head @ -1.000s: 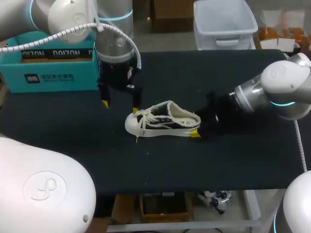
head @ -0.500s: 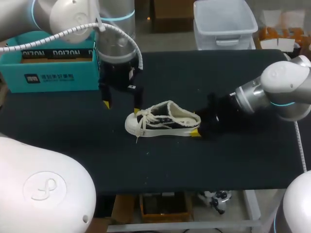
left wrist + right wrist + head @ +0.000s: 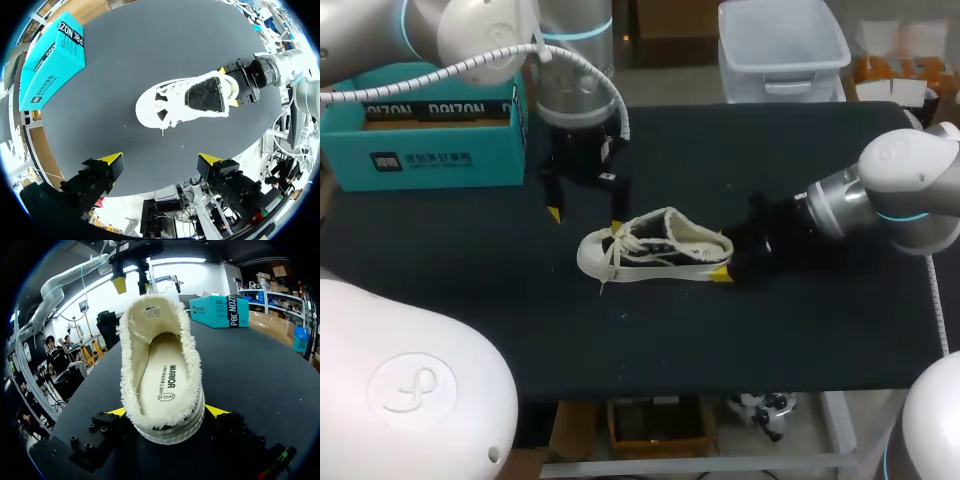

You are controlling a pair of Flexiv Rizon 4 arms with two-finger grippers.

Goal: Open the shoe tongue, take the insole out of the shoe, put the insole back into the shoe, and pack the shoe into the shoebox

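Observation:
A white canvas shoe (image 3: 655, 250) lies on its sole mid-table, toe toward the left, laces loose. In the right wrist view its cream insole (image 3: 165, 380) lies inside the shoe (image 3: 160, 330). My right gripper (image 3: 725, 268) is at the heel, a finger against each side (image 3: 167, 412). My left gripper (image 3: 586, 216) hangs open just above and behind the toe, holding nothing; its own view looks down on the shoe (image 3: 190, 97) ahead of the left gripper (image 3: 161, 160). The teal shoebox (image 3: 425, 135) stands open at the back left.
The black table top (image 3: 800, 330) runs wide to the front and right of the shoe. My left arm's white coiled cable (image 3: 440, 70) hangs above the shoebox.
My left gripper has shifted right, closer to the shoe's toe. The right gripper's fingers have come in against the heel; the shoe itself has not moved.

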